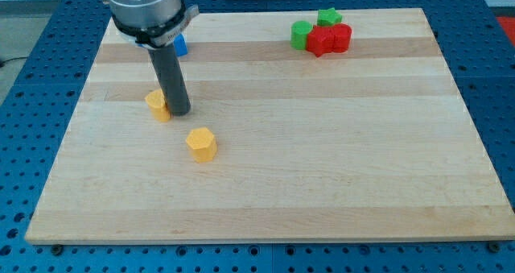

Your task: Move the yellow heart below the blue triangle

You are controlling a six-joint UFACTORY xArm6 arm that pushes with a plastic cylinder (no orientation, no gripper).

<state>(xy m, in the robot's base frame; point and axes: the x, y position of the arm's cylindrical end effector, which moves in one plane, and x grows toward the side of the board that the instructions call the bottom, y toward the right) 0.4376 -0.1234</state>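
Tip (179, 112) down on pale wooden counter (322, 144), touching yellow heart block (158, 105) on its left; yellow hexagonal block (201, 144) just below-right; blue triangle (180, 44) above. No fingers here.

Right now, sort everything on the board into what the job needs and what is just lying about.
For the job:
- yellow heart block, touching my tip on its left
- blue triangle block, mostly hidden behind the arm
- my tip

Lying about:
- yellow hexagonal block
- green round block
- green star block
- two red blocks, clustered at the view's top
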